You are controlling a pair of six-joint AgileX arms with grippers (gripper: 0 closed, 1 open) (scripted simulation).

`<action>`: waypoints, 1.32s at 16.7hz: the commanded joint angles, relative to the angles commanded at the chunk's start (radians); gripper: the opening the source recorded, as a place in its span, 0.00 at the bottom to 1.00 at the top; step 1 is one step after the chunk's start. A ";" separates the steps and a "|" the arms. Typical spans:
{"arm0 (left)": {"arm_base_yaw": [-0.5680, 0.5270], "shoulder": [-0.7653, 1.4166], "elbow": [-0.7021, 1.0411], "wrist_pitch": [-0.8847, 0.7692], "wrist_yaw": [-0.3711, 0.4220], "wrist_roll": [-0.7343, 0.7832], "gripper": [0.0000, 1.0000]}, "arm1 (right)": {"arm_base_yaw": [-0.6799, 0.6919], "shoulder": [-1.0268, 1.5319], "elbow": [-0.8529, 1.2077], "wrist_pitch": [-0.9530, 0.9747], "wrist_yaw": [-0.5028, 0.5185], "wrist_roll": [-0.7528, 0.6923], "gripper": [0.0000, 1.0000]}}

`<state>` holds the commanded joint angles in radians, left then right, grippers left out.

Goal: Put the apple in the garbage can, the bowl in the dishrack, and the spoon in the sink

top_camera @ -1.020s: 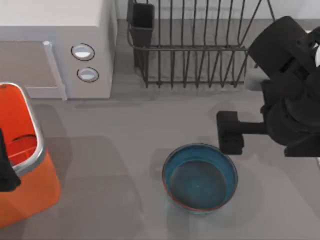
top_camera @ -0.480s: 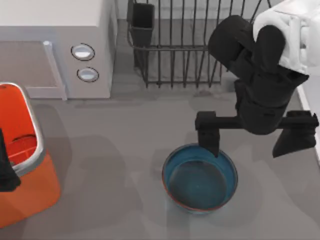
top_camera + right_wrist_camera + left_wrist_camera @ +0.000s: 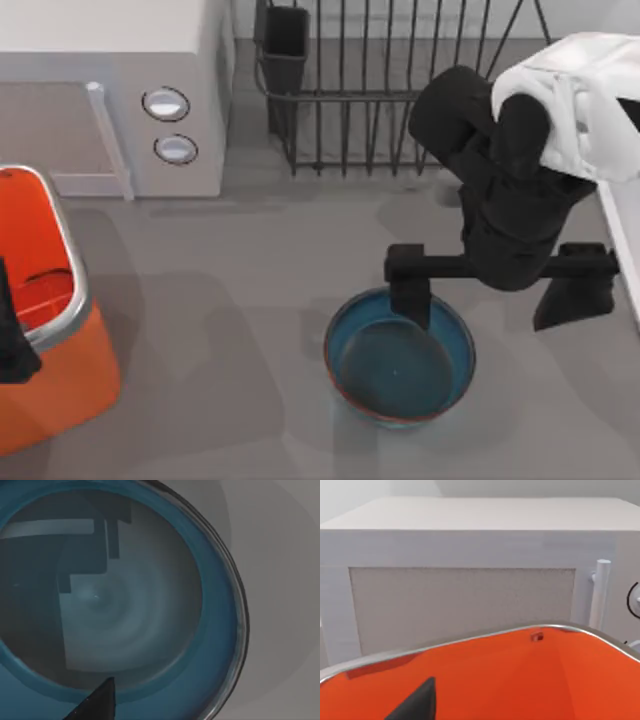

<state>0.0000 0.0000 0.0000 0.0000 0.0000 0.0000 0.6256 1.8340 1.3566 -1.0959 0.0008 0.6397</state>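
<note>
The teal-blue bowl [image 3: 400,358] stands upright on the grey table, front centre, with nothing in it [image 3: 125,605]. My right gripper [image 3: 492,292] hangs open and wide over the bowl's far right side. One finger [image 3: 409,290] is above the far rim and the other [image 3: 575,297] is off to the bowl's right. One fingertip [image 3: 97,702] shows above the bowl's inside. My left gripper [image 3: 10,335] is parked over the orange garbage can [image 3: 60,390], a fingertip [image 3: 417,705] above the can's orange inside [image 3: 530,680]. The apple and the spoon are out of view.
The dark wire dishrack [image 3: 380,110], with a black cup [image 3: 285,40] at its corner, stands at the back behind the right arm. A white microwave [image 3: 110,110] sits at the back left, just behind the can. The sink's pale rim [image 3: 627,250] runs along the right edge.
My right arm swung in from the right edge toward the bowl, turning the gripper. Its fingers now span the bowl's far right rim. The left arm and the bowl stayed put.
</note>
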 joint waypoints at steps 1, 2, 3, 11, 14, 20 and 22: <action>0.000 0.000 0.000 0.000 0.000 0.000 1.00 | 0.001 0.015 -0.032 0.053 0.000 0.001 1.00; 0.000 0.000 0.000 0.000 0.000 0.000 1.00 | 0.001 0.030 -0.066 0.108 0.000 0.001 1.00; 0.000 0.000 0.000 0.000 0.000 0.000 1.00 | 0.001 0.045 -0.099 0.159 0.000 0.002 1.00; 0.000 0.000 0.000 0.000 0.000 0.000 1.00 | 0.003 0.081 -0.178 0.261 0.000 0.004 1.00; 0.000 0.000 0.000 0.000 0.000 0.000 1.00 | 0.003 0.081 -0.178 0.261 0.000 0.004 0.77; 0.000 0.000 0.000 0.000 0.000 0.000 1.00 | 0.003 0.081 -0.178 0.261 0.000 0.004 0.32; 0.000 0.000 0.000 0.000 0.000 0.000 1.00 | 0.003 0.081 -0.178 0.261 0.000 0.004 0.17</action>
<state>0.0000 0.0000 0.0000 0.0000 0.0000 0.0000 0.6287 1.9149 1.1784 -0.8344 0.0011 0.6441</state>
